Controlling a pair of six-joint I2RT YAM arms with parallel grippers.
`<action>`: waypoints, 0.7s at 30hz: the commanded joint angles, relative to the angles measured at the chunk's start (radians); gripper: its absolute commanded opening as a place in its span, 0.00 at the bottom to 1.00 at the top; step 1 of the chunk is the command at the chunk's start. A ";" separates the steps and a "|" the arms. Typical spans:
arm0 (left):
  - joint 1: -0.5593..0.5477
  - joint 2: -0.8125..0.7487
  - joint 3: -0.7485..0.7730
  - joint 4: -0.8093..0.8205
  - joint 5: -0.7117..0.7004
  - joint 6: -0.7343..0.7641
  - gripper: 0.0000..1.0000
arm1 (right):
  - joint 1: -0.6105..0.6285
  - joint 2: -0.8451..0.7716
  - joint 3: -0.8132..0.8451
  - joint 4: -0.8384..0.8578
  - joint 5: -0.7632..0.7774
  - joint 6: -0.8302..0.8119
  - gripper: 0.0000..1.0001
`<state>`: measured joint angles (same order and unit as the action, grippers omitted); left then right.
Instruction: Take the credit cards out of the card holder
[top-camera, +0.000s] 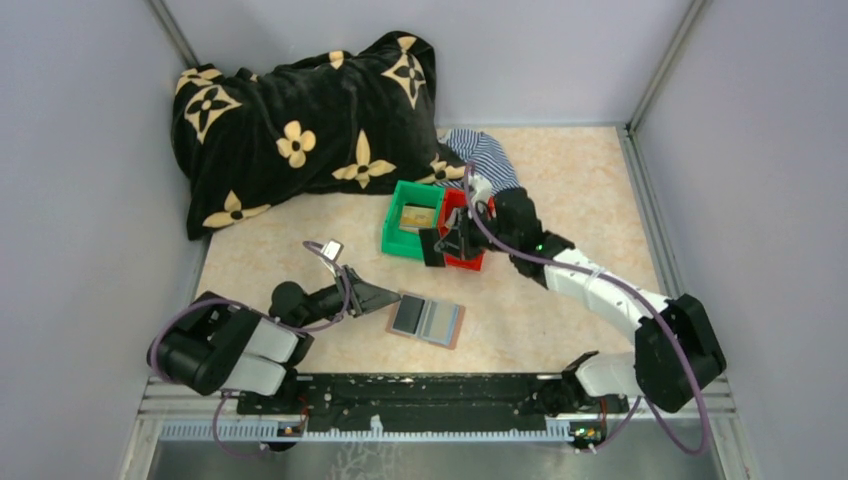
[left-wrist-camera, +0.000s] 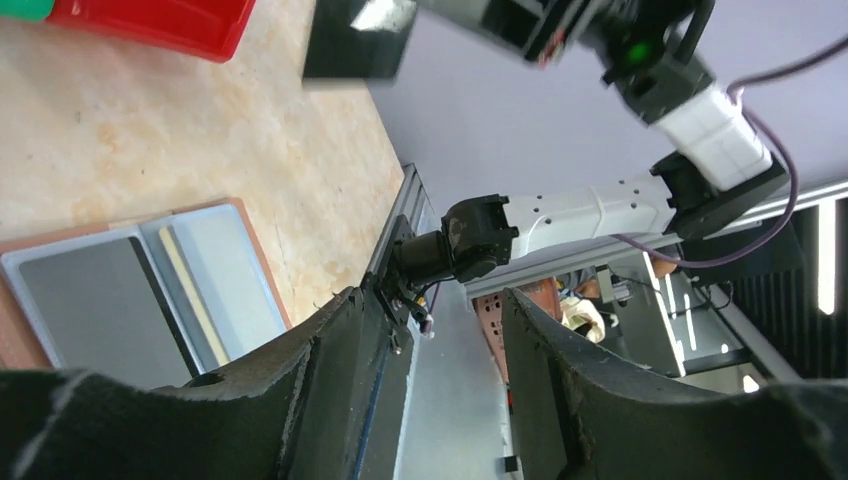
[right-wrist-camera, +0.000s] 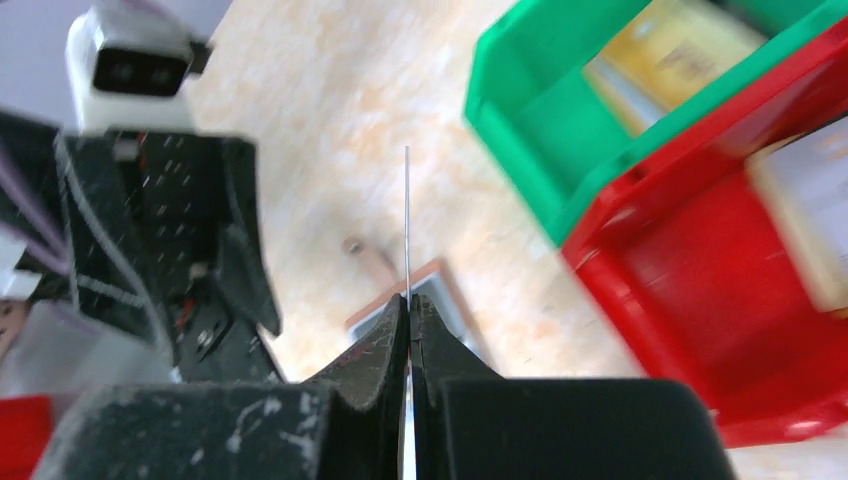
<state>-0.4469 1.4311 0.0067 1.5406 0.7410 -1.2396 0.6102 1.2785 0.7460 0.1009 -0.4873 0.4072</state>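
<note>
The card holder lies open and flat on the table, showing blue-grey panels and a tan strip. My left gripper hovers at its left edge, open, with nothing between the fingers. My right gripper is shut on a thin credit card, seen edge-on above the fingertips and as a dark card in the left wrist view. It hangs at the near left corner of the red bin. A gold card lies in the green bin. A pale card lies in the red bin.
The green and red bins stand side by side at mid-table. A black blanket with tan flowers is heaped at the back left, a striped cloth beside it. Grey walls close in three sides.
</note>
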 joint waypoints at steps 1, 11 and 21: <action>0.012 -0.069 -0.028 0.177 0.016 0.062 0.59 | -0.058 0.063 0.250 -0.286 0.096 -0.210 0.00; 0.022 -0.258 -0.029 -0.077 0.012 0.167 0.58 | -0.078 0.469 0.865 -0.711 0.239 -0.399 0.00; 0.034 -0.344 -0.030 -0.198 -0.012 0.196 0.57 | -0.073 0.826 1.301 -0.969 0.213 -0.519 0.00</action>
<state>-0.4255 1.1057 0.0067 1.3758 0.7341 -1.0763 0.5381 2.0441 1.9457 -0.7502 -0.2996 -0.0410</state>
